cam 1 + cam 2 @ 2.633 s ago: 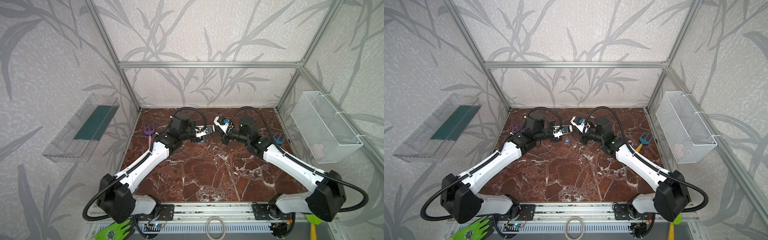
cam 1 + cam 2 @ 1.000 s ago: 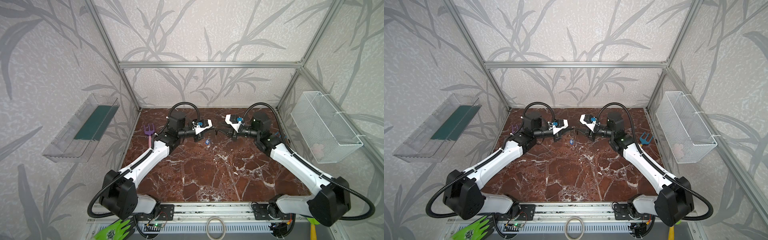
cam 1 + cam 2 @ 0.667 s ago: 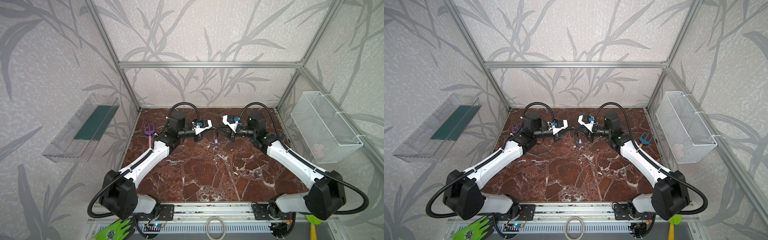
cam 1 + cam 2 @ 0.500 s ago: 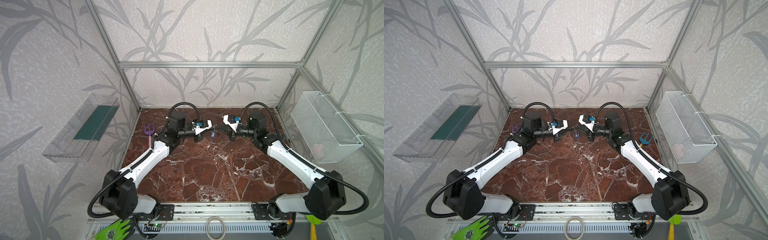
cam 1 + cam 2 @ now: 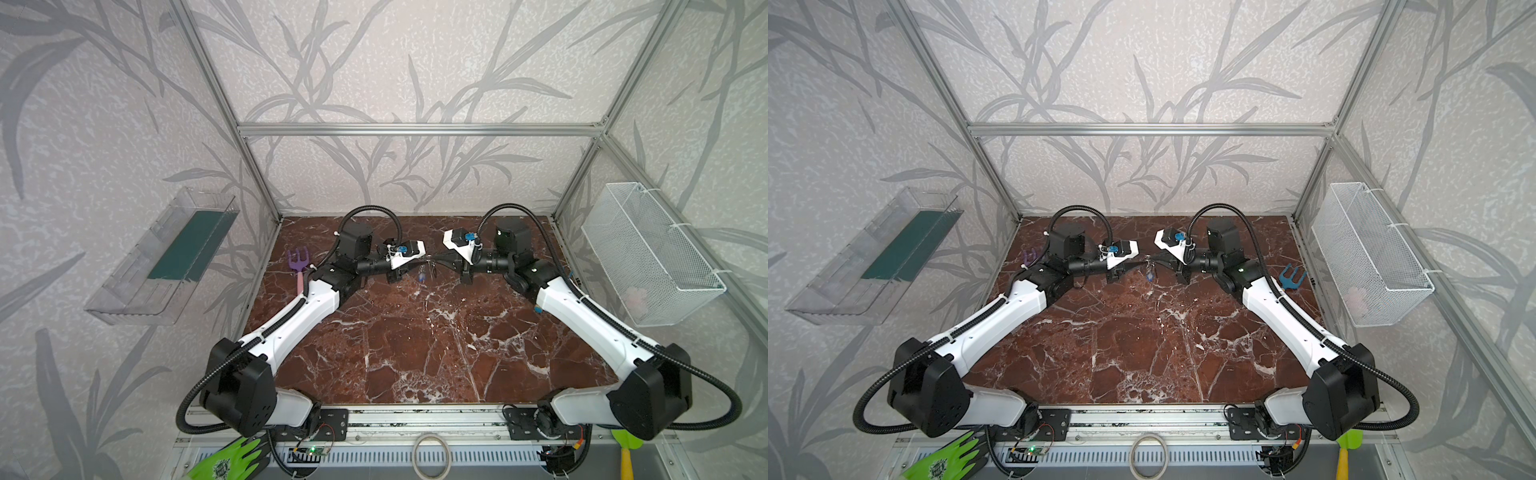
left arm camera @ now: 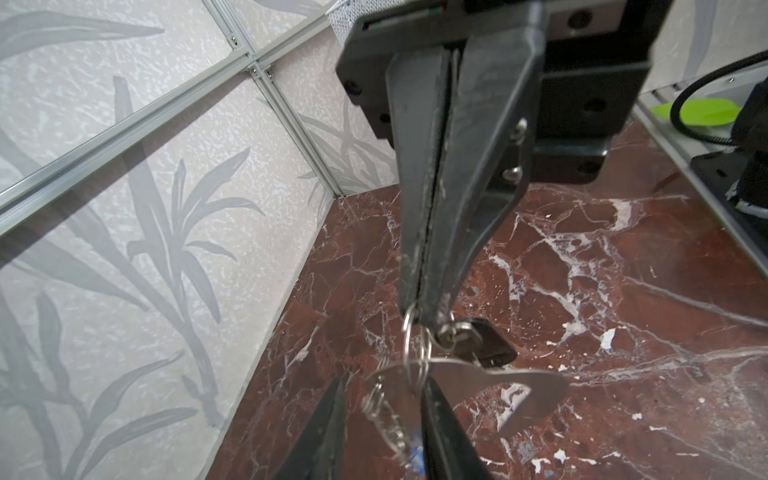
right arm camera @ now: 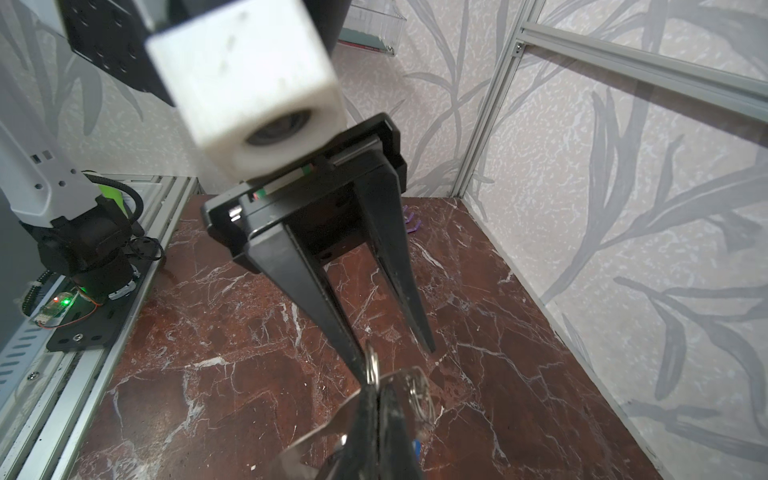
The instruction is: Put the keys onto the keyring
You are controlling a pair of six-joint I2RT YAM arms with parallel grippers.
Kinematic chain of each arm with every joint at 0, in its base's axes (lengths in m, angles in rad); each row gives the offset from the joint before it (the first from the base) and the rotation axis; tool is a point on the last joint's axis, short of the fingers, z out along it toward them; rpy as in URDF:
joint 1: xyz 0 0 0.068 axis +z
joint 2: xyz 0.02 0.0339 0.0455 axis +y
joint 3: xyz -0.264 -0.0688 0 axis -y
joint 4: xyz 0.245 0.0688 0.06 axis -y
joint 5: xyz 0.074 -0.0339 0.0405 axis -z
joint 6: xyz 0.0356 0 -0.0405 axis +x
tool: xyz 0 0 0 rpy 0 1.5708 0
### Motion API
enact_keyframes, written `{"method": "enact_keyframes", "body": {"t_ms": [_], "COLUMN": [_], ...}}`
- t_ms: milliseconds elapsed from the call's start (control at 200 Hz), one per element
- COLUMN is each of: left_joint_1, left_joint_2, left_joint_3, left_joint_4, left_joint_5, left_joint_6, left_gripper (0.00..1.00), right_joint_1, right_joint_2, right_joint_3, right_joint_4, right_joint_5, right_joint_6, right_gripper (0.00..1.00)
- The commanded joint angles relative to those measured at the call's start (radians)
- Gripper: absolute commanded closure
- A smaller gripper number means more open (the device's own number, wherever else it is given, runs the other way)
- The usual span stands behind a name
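Over the red marble table, my right gripper clamps the flat grey metal keyring; my left gripper shows its jaws apart.

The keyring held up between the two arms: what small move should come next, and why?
Probably the left end effector should back away a little. Its jaws stand open and grip nothing, while the right end effector is shut on the keyring, which hangs in the air with a black key beside it. Backing off would likely give room for the next grasp.
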Motion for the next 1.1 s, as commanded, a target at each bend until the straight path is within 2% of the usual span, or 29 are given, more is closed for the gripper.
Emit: {"method": "enact_keyframes", "body": {"t_ms": [0, 135, 315, 720, 845, 995, 1060, 1095], "left_joint_1": [-0.018, -0.04, -0.065, -0.093, -0.095, -0.102, -0.103, -0.102], "left_joint_2": [-0.008, 0.006, 0.031, 0.104, 0.114, 0.121, 0.124, 0.124], "left_joint_3": [0.084, 0.142, 0.199, 0.252, 0.26, 0.265, 0.265, 0.263], "left_joint_4": [-0.147, -0.257, -0.34, -0.391, -0.377, -0.353, -0.346, -0.342], "left_joint_5": [-0.062, -0.083, -0.091, -0.126, -0.112, -0.098, -0.096, -0.098], "left_joint_6": [0.131, 0.221, 0.271, 0.285, 0.272, 0.251, 0.241, 0.237], "left_gripper": [0.67, 0.68, 0.71, 0.76, 0.86, 0.92, 1.0, 1.0], "right_joint_1": [0.003, 0.01, 0.034, 0.044, 0.045, 0.049, 0.049, 0.049], "right_joint_2": [0.015, 0.044, 0.081, 0.049, 0.042, 0.04, 0.033, 0.026], "right_joint_3": [0.063, 0.123, 0.194, 0.165, 0.146, 0.133, 0.12, 0.107], "right_joint_4": [-0.145, -0.25, -0.374, -0.357, -0.34, -0.324, -0.293, -0.266], "right_joint_5": [0.043, 0.07, 0.141, 0.137, 0.122, 0.123, 0.142, 0.163], "right_joint_6": [-0.046, -0.072, -0.113, -0.106, -0.11, -0.116, -0.1, -0.085], "right_gripper": [1.0, 1.0, 1.0, 1.0, 1.0, 1.0, 1.0, 0.98]}}
